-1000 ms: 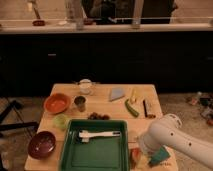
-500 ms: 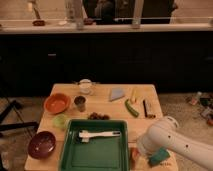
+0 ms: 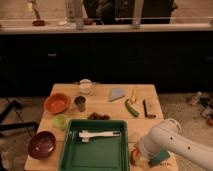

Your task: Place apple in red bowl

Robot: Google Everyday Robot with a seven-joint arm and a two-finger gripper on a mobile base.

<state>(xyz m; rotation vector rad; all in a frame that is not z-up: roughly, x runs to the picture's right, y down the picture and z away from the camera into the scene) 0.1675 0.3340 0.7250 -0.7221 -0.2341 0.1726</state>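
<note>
Apple [image 3: 133,156] sits at the table [image 3: 150,125] edge, front right, gripper [image 3: 141,153] right over it to grab; clamped or not, I cannot tell. Red bowl [image 3: 56,103] waits far left.

One white rounded robot arm [image 3: 176,144] comes in from the bottom right corner of the camera view and runs up and to the left. The forearm is thick and smooth, with a few small dark dots along its side. It bends at a rounded joint right of centre, then a short white wrist section [image 3: 151,146] drops down-left. The two-finger gripper [image 3: 141,159] is at the arm's end, very low in view, right of centre. It points downward and is mostly covered by the wrist.
</note>
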